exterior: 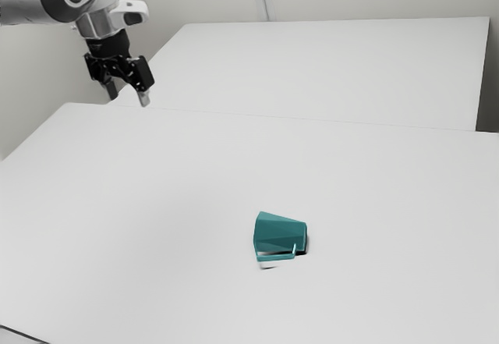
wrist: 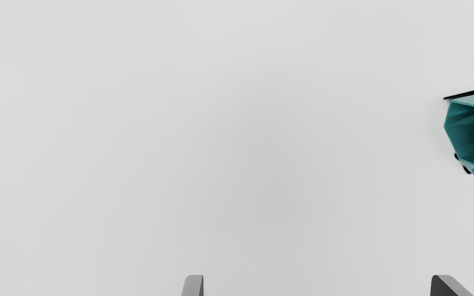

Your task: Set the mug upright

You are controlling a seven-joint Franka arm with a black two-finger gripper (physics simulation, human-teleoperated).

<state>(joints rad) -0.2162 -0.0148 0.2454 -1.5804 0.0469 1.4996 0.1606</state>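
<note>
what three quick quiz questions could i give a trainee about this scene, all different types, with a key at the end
1. Fill in the blank: in the exterior view, the teal mug has its open end facing that view's ____.
2. True or false: the mug is already standing upright.
3. Multiple choice: the claw is
a) open and empty
b) shut and empty
c) shut on the mug

Key: 1. left; 2. false; 3. a
</note>
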